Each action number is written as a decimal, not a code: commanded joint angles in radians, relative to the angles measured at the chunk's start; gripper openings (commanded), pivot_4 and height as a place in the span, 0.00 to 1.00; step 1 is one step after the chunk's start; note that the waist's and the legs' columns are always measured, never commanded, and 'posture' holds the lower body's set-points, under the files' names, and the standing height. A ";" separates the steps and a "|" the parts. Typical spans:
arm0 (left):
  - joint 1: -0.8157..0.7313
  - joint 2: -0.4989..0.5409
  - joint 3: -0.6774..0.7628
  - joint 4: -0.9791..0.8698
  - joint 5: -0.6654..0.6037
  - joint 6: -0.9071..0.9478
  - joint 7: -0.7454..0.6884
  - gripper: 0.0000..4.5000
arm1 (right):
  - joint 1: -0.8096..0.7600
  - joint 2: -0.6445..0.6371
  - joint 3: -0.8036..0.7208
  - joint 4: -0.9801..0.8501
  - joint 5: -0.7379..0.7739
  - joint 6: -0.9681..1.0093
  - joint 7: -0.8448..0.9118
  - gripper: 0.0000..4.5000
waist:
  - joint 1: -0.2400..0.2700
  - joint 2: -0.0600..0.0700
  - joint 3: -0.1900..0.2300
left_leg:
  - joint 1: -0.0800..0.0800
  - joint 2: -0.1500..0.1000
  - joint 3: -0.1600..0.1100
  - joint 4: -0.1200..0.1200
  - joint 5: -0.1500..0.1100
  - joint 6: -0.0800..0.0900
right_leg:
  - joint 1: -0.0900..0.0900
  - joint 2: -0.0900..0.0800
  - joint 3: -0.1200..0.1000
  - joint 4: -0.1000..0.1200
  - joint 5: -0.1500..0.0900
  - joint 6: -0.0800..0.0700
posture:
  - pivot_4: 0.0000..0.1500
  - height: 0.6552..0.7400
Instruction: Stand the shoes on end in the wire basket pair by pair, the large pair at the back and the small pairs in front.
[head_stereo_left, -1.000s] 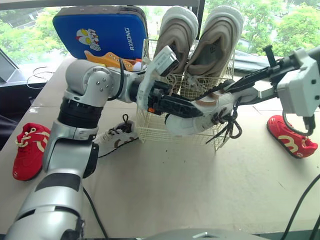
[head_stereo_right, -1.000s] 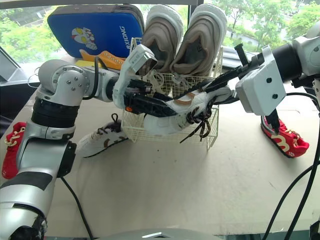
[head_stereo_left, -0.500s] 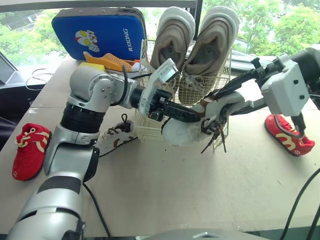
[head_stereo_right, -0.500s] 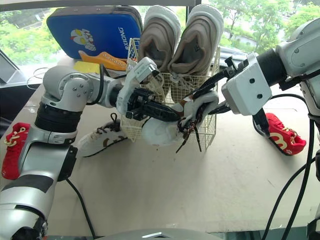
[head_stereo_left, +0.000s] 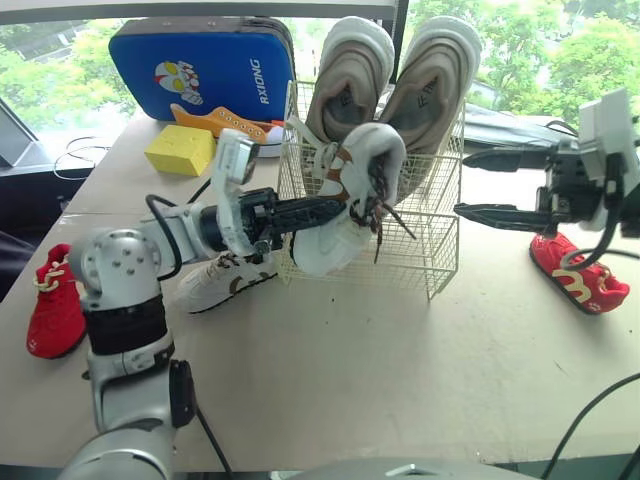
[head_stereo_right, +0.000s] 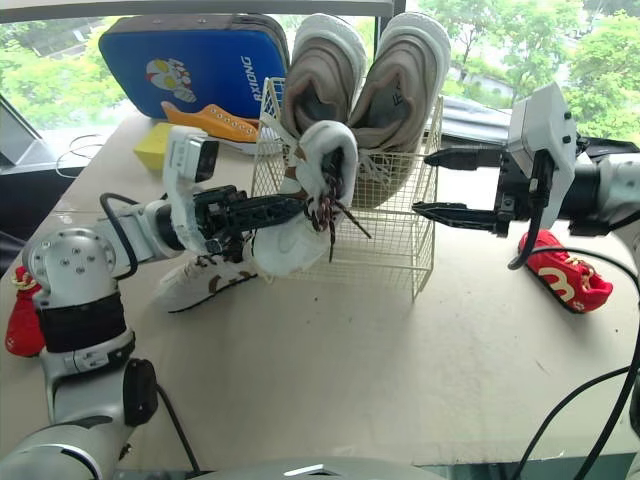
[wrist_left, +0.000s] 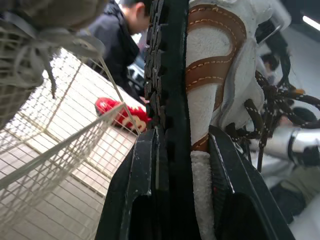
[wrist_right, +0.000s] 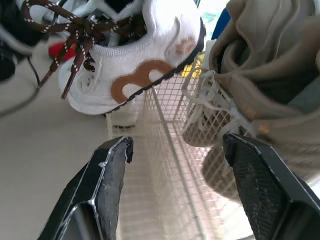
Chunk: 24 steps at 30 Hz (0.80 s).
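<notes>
We see the beige pair (head_stereo_left: 400, 80) upright at the back of the wire basket (head_stereo_left: 420, 255), and a second white shoe (head_stereo_left: 215, 285) lying just left of it. Our left gripper (head_stereo_left: 335, 208) clamps the white shoe (head_stereo_left: 350, 180) at the basket's left front corner. Our right gripper (head_stereo_left: 462, 183) gapes wide and empty, right of the basket.

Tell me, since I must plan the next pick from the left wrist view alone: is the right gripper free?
Observer: Yes, the right gripper is open, right of the wire basket, holding nothing.
Operator: Where is the mate of the white shoe I hold?
Observer: The second white shoe lies on the table, left of the basket.
Operator: Is the back row filled?
Observer: The large beige pair stands on end at the back.
</notes>
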<state>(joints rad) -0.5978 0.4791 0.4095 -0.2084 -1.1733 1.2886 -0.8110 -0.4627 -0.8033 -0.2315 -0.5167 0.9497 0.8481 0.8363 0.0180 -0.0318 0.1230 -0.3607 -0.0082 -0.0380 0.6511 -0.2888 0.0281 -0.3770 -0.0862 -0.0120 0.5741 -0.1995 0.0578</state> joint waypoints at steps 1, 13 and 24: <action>-0.011 -0.053 0.071 -0.041 -0.201 -0.052 0.110 0.14 | 0.005 0.125 0.002 -0.068 0.217 0.060 -0.208 0.66 | -0.003 0.003 0.001 | 0.000 0.000 0.000 0.000 0.000 0.000 | 0.000 0.000 0.000 0.000 0.000 0.000 | 1.00 1.00; 0.125 -0.076 -0.060 -0.125 -0.245 -0.177 0.151 0.14 | -0.106 0.374 0.134 0.071 0.427 0.115 -0.345 0.66 | -0.003 0.007 -0.001 | 0.002 -0.006 0.002 -0.001 0.000 0.003 | 0.000 0.009 0.001 0.000 0.000 -0.001 | 1.00 1.00; 0.167 0.011 -0.199 -0.149 -0.063 -0.295 0.019 0.14 | -0.111 0.366 0.146 0.073 0.544 0.156 -0.329 0.01 | -0.007 0.008 0.000 | 0.003 -0.005 0.003 -0.002 0.001 0.004 | 0.000 0.013 0.002 0.000 0.000 -0.001 | 1.00 1.00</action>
<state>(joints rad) -0.4326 0.4819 0.2872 -0.3240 -1.2870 0.9930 -0.7830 -0.5454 -0.4541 -0.0957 -0.3867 1.4199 1.0145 0.4819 0.0109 -0.0240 0.1228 -0.3580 -0.0137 -0.0348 0.6492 -0.2883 0.0327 -0.3773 -0.0728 -0.0097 0.5743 -0.1999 0.0572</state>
